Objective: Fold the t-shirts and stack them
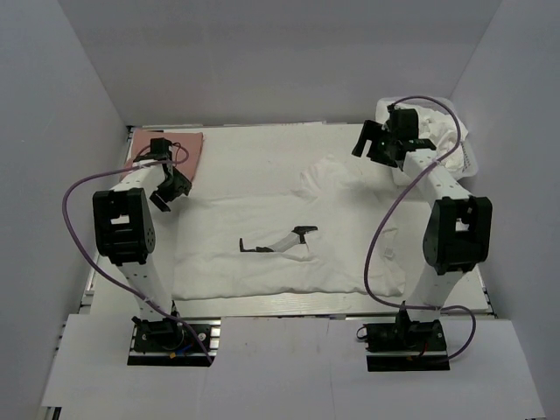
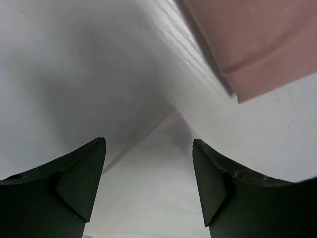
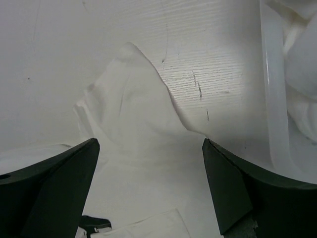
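A white t-shirt (image 1: 289, 241) with a black print (image 1: 278, 241) lies spread out and wrinkled on the middle of the table. A folded pink t-shirt (image 1: 175, 149) lies at the back left. My left gripper (image 1: 172, 191) is open and empty, just in front of the pink shirt and above the white shirt's left edge. In the left wrist view the pink shirt (image 2: 262, 44) is at the upper right of the open gripper (image 2: 148, 148). My right gripper (image 1: 370, 147) is open and empty above the white shirt's back right part (image 3: 133, 129).
A translucent bin (image 1: 468, 153) holding more white shirts (image 1: 433, 127) stands at the back right; its rim (image 3: 275, 99) shows in the right wrist view. White walls close in the table on three sides.
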Controlling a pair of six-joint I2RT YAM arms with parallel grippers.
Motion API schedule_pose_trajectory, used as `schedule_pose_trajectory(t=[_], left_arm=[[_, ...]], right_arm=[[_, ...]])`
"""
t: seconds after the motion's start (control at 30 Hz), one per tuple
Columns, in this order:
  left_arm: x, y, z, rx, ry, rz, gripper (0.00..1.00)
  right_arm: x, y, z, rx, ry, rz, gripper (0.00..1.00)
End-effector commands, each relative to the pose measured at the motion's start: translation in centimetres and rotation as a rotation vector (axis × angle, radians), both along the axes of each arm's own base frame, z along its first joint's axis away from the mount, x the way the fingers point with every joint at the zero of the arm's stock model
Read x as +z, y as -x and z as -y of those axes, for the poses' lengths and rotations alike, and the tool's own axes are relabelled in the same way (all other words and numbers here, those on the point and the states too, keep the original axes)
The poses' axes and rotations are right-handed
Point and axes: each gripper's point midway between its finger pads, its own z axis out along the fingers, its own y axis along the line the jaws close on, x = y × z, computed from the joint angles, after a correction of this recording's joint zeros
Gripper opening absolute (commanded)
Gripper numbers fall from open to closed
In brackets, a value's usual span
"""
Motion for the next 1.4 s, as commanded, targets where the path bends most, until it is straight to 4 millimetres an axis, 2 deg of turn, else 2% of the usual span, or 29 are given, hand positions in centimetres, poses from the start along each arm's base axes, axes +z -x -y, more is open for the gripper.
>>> schedule_pose_trajectory(t=[0.0, 0.07, 0.1, 0.17, 0.2, 0.23, 0.27, 0.3, 0.33, 0.37, 0.4, 0.43, 0.47, 0.5, 0.57, 0.6, 0.63, 0.67, 0.7, 0.73, 0.77, 0.8, 0.87, 0.9, 0.93, 1.0, 1.03, 1.17, 1.37], left_arm=[[0.4, -1.9, 1.5, -0.115, 0.050, 0.102, 0.80], [-0.1, -1.8, 1.5, -0.115, 0.051, 0.091, 0.76], [-0.4, -1.7, 1.5, -0.115, 0.053, 0.082, 0.74], [-1.0, -2.3, 1.7, -0.119, 0.065, 0.076, 0.66], [-1.2, -2.5, 1.9, -0.132, 0.073, 0.072, 0.61], [-1.1, -3.0, 1.9, -0.133, 0.072, 0.079, 0.52], [-1.8, -2.9, 2.0, -0.135, 0.083, 0.058, 0.48], [-2.0, -3.1, 2.0, -0.135, 0.083, 0.056, 0.44], [-1.7, -3.3, 2.0, -0.135, 0.083, 0.058, 0.39], [-2.2, -3.2, 2.0, -0.127, 0.088, 0.047, 0.29], [-2.2, -3.2, 2.2, -0.130, 0.097, 0.048, 0.22], [-2.2, -3.0, 2.2, -0.130, 0.098, 0.039, 0.17], [-2.2, -3.0, 2.2, -0.130, 0.098, 0.039, 0.05], [-2.2, -3.0, 2.2, -0.130, 0.098, 0.039, 0.00], [-1.8, -3.1, 2.2, -0.130, 0.097, 0.048, 0.00], [-2.3, -2.6, 2.2, -0.129, 0.099, 0.033, 0.00], [-2.3, -2.1, 2.3, -0.129, 0.099, 0.030, 0.00], [-1.8, -2.3, 2.3, -0.130, 0.097, 0.050, 0.00], [-2.2, -1.9, 2.5, -0.133, 0.108, 0.037, 0.00], [-1.8, -1.9, 2.5, -0.134, 0.107, 0.048, 0.00], [-2.1, -1.6, 2.5, -0.134, 0.108, 0.039, 0.00], [-1.6, -1.7, 2.5, -0.134, 0.107, 0.049, 0.00], [-1.2, -1.8, 2.5, -0.135, 0.105, 0.060, 0.00], [-1.2, -1.8, 2.5, -0.135, 0.105, 0.060, 0.00], [-0.9, -1.6, 2.3, -0.131, 0.096, 0.056, 0.00], [-0.9, -1.6, 2.3, -0.130, 0.096, 0.056, 0.00], [-0.9, -1.6, 2.3, -0.130, 0.096, 0.056, 0.00], [-0.6, -1.4, 2.3, -0.130, 0.096, 0.056, 0.00], [-0.5, -1.2, 2.5, -0.135, 0.106, 0.057, 0.00]], right_arm=[[0.3, -2.6, 0.1, 0.020, 0.041, 0.043, 0.90], [-0.2, -3.7, -0.2, 0.038, 0.039, 0.038, 0.90], [-1.5, -4.5, -0.5, 0.046, 0.039, 0.019, 0.90], [-1.6, -5.3, -0.5, 0.051, 0.054, 0.020, 0.90], [-2.8, -5.9, -0.3, 0.051, 0.067, 0.002, 0.90], [-2.5, -6.5, -0.4, 0.054, 0.072, 0.014, 0.90], [-2.1, -6.9, -0.4, 0.065, 0.092, 0.028, 0.90], [-3.8, -7.3, -0.4, 0.070, 0.102, 0.001, 0.90], [-3.2, -8.0, -0.4, 0.075, 0.110, 0.021, 0.90], [-3.4, -8.2, -0.6, 0.087, 0.121, 0.024, 0.90], [-5.2, -8.5, -0.6, 0.111, 0.150, -0.002, 0.90], [-4.5, -9.3, -0.8, 0.119, 0.157, 0.022, 0.90], [-4.7, -9.6, -0.9, 0.135, 0.165, 0.025, 0.90], [-6.9, -9.6, -1.3, 0.151, 0.165, -0.017, 0.90], [-5.9, -10.7, -2.3, 0.176, 0.146, 0.015, 0.90], [-7.6, -10.8, -3.2, 0.213, 0.119, -0.008, 0.90], [-7.0, -11.4, -3.7, 0.229, 0.109, 0.018, 0.90], [-8.1, -11.6, -4.6, 0.250, 0.095, 0.004, 0.90], [-7.7, -11.9, -5.4, 0.263, 0.097, 0.021, 0.90], [-8.2, -11.6, -6.2, 0.288, 0.113, 0.010, 0.90], [-9.6, -11.4, -6.7, 0.301, 0.122, -0.016, 0.90], [-9.4, -11.5, -7.9, 0.306, 0.145, -0.006, 0.90], [-11.5, -11.1, -7.2, 0.288, 0.225, -0.057, 0.90], [-11.7, -10.8, -8.0, 0.295, 0.249, -0.064, 0.90], [-12.3, -10.9, -6.9, 0.248, 0.310, -0.080, 0.90], [-13.1, -10.3, -7.2, 0.226, 0.336, -0.108, 0.90], [-12.9, -10.6, -6.7, 0.190, 0.370, -0.104, 0.90], [-14.4, -10.4, -6.8, 0.155, 0.435, -0.121, 0.85], [-14.8, -11.4, -8.6, 0.152, 0.449, -0.082, 0.85]])
